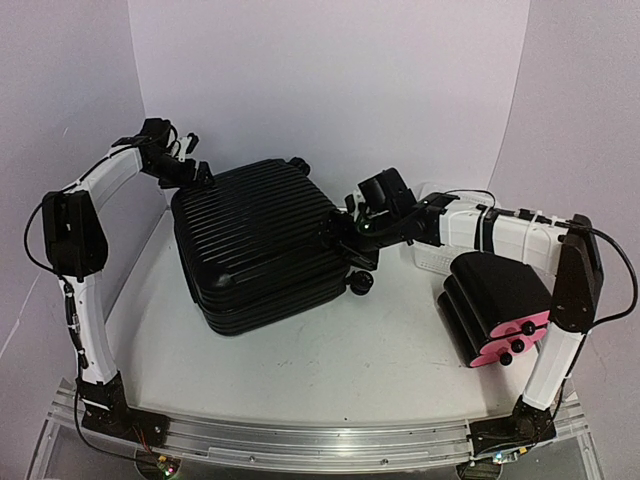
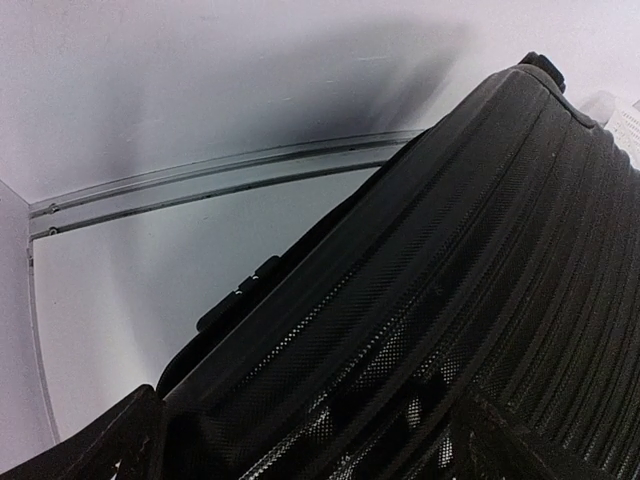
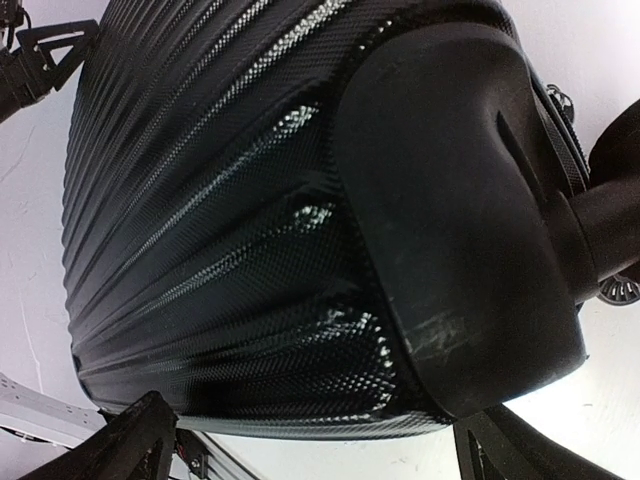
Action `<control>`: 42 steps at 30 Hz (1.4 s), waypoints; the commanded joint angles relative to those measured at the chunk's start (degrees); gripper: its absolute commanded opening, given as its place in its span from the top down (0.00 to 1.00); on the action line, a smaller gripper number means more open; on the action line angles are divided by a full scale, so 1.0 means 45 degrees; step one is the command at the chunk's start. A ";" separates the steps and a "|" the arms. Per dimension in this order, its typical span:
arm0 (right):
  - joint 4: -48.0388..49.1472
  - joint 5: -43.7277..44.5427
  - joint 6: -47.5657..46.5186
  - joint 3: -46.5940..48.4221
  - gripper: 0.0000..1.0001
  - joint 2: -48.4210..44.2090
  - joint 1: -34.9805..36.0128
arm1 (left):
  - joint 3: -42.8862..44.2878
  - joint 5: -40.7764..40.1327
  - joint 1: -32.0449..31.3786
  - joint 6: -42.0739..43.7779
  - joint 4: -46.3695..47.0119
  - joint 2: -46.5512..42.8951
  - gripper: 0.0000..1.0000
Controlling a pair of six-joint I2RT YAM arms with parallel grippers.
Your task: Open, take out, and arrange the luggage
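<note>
Since the black ribbed hard-shell luggage [image 1: 262, 245] is lying shut, left gripper [image 1: 200, 177] and right gripper [image 1: 342, 231] are flanking it, fingers [image 3: 140, 440] apart.

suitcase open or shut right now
Shut. The suitcase lies flat on the table, its two ribbed shells stacked edge to edge, and no lining or contents show in any view.

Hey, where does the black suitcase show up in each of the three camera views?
Top external: luggage sits centre-left.
Left wrist: it fills the lower right.
Right wrist: it fills most of the frame.
Shared landmark: its ribbed grooves, seen in every view.
</note>
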 commanded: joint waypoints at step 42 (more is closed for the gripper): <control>-0.3822 -0.4097 -0.2265 0.3393 0.02 0.0437 -0.4490 | -1.0226 0.3773 0.1094 -0.4983 0.0430 -1.0533 0.01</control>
